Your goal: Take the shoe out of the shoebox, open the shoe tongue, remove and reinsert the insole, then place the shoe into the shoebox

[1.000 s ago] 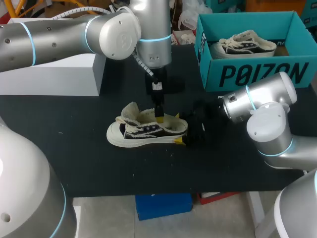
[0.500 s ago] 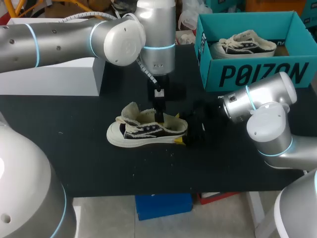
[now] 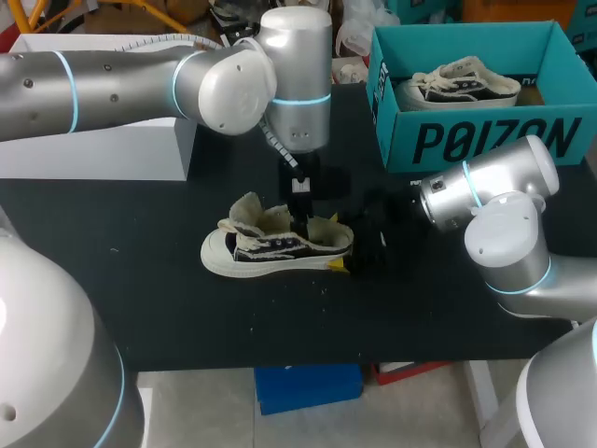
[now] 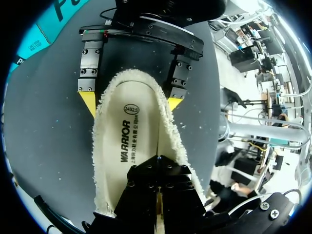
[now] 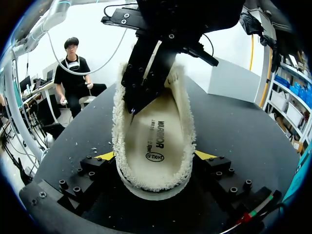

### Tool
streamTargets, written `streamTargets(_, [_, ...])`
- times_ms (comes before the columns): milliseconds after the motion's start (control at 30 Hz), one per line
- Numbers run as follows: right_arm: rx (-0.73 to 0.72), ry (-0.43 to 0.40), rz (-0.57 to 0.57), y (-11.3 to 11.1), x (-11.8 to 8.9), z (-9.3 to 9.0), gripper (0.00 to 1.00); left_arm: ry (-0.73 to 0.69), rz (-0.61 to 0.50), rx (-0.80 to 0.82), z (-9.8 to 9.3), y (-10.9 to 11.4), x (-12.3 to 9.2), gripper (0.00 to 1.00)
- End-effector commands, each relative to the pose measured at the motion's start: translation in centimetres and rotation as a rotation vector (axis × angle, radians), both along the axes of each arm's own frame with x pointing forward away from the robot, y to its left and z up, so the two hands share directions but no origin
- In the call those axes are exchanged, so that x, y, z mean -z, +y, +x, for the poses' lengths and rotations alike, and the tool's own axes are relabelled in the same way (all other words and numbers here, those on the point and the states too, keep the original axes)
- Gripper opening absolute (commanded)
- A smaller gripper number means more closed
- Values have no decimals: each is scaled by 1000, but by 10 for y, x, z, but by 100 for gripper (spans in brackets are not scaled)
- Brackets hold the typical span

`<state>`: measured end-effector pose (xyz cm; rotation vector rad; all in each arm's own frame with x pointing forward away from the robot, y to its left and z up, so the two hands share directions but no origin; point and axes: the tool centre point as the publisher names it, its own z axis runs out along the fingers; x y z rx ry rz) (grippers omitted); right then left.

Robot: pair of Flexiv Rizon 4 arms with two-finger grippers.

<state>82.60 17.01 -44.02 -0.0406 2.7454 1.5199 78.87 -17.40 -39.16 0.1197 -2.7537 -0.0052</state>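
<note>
Two claws meet at the shoe (image 3: pixel 277 245): right claw (image 5: pixel 155 156) lies level, clamping its heel; left claw (image 4: pixel 157 165) points straight down inside, pinched shut.

A white block (image 3: pixel 121 145) sits at the black table's (image 3: pixel 140 308) rear left corner

Robotics lab, two robot arms (image 3: pixel 112 75), black worktable (image 3: pixel 140 308)
</note>
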Motion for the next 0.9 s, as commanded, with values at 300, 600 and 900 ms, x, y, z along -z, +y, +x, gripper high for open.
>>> streamTargets(300, [2, 0, 0, 0, 3, 1, 0, 4, -9, -30, -6, -4, 9, 0])
streamTargets(600, [2, 0, 0, 0, 3, 1, 0, 1, -15, -41, -9, -3, 16, 0])
streamTargets(900, [2, 0, 0, 0, 3, 1, 0, -14, -31, -47, -9, -2, 18, 4])
